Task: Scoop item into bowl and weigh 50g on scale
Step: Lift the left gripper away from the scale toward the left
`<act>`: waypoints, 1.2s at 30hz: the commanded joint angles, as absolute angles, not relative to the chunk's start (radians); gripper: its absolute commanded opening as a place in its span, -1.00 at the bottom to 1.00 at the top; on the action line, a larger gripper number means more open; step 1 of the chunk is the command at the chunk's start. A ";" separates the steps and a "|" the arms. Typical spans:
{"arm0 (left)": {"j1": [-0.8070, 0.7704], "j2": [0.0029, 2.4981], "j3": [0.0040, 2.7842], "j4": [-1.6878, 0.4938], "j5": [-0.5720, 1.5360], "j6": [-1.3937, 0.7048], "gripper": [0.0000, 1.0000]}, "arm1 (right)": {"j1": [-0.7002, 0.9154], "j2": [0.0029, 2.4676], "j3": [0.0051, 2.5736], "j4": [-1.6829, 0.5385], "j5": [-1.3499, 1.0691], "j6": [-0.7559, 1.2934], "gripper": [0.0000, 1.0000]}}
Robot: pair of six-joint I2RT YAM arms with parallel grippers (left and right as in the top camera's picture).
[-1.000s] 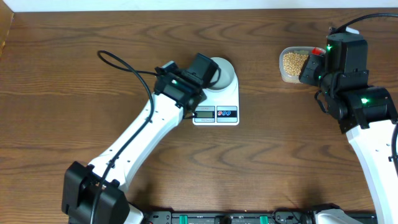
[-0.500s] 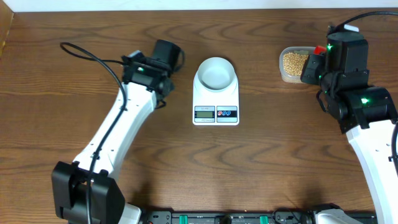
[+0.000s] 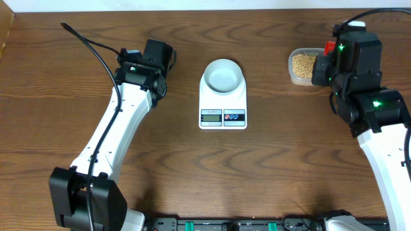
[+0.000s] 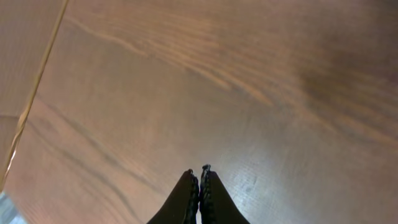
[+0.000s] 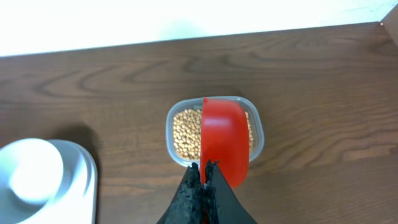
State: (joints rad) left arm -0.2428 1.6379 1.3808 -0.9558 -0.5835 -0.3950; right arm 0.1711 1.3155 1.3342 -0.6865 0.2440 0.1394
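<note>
The white bowl stands empty on the white scale at the table's middle. Tan beans fill a clear tub at the far right. In the right wrist view my right gripper is shut on a red scoop, which hangs above the tub and hides part of the beans. The bowl shows at that view's lower left. My left gripper is shut on nothing over bare wood, left of the scale.
The left arm stretches from the front left up to the far left of the scale. The right arm stands along the right edge. A pale wall strip borders the table's far edge.
My left arm has swung away from the bowl and scale to the left, leaving the bowl on the scale. The right gripper with the scoop has shifted slightly toward the far edge.
</note>
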 commanded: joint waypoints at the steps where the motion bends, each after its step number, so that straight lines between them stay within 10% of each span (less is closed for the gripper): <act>1: -0.239 1.634 1.378 -0.905 -0.615 -0.355 -0.86 | 0.164 1.311 1.354 -0.690 0.257 0.071 -0.98; 36: -0.239 1.647 1.378 -0.727 -0.614 -0.356 -0.86 | 0.033 1.329 1.354 -0.695 0.233 -0.043 -0.98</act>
State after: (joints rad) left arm -0.2428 1.6382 1.3788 -0.7284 -0.5903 -0.3645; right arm 0.0479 1.3212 1.3342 -0.6975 0.2352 -0.0204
